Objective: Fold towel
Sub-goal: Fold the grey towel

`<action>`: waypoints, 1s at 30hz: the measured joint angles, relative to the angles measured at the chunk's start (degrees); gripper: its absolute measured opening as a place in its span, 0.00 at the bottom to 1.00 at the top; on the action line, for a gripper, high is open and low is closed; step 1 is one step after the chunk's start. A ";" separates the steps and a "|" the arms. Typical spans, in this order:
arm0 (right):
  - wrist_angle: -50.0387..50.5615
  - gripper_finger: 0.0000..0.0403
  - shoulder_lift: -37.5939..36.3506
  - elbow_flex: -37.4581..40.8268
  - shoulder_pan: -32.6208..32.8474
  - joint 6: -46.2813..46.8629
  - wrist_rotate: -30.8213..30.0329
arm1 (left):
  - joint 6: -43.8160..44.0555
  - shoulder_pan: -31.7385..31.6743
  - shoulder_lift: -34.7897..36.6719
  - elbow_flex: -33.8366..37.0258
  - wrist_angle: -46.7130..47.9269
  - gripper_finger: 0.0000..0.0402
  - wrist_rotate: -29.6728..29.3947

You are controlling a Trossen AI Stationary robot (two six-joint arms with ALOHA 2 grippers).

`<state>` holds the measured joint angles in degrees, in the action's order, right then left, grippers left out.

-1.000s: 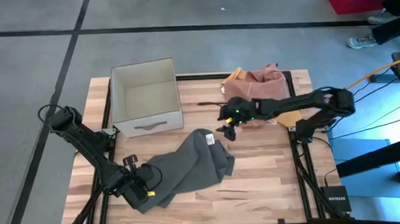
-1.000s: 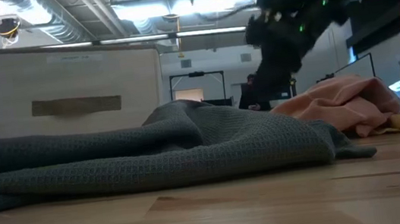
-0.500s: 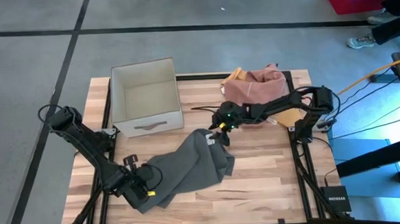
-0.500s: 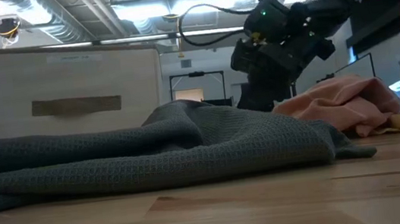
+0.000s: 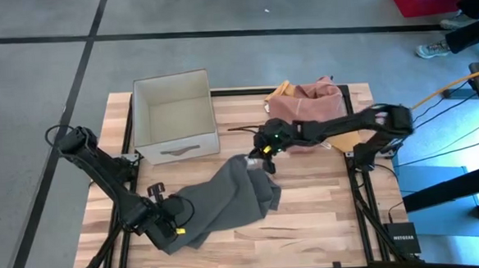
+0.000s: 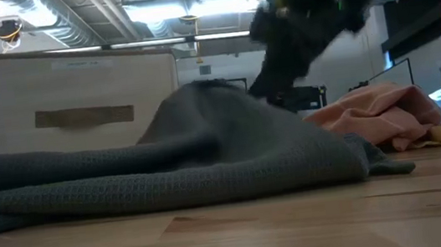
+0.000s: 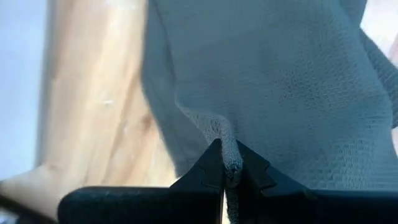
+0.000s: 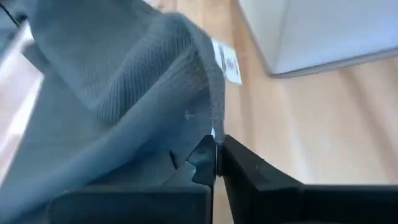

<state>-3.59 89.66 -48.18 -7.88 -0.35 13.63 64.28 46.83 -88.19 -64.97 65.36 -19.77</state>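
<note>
Grey waffle-weave towel [image 5: 226, 196] lies crumpled across the middle of the wooden slatted table [image 5: 325, 203], pinched at two ends.
We note the left gripper [image 5: 164, 227] clamped tight on the towel's near-left edge, fabric pressed between its fingers [image 7: 214, 165]. The right gripper [image 5: 259, 155] is closed on the far corner, lifting it just beside the open beige fabric box [image 5: 175, 114]. A pink crumpled cloth [image 5: 308, 102] sits near the far edge.

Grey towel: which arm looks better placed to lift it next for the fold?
The right, probably. Its gripper is shut on the grey towel's far corner, raised near the box. The left gripper is pinching the near end, low by the table edge.
</note>
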 joint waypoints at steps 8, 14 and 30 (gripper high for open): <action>32.71 0.03 -19.89 -11.50 11.30 -3.92 -21.55 | 2.12 1.23 0.10 -13.28 16.42 0.02 -10.91; 56.74 0.02 -26.89 -28.43 25.38 7.69 -36.13 | -3.58 1.11 0.10 -22.10 18.29 0.02 -25.54; 80.05 0.03 -18.16 -65.63 43.72 11.89 -62.30 | -44.34 -1.39 0.25 -45.93 3.29 0.02 -60.38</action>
<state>76.46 71.50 -113.81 35.84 11.54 -48.67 19.95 45.44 -87.94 -110.89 68.65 -80.15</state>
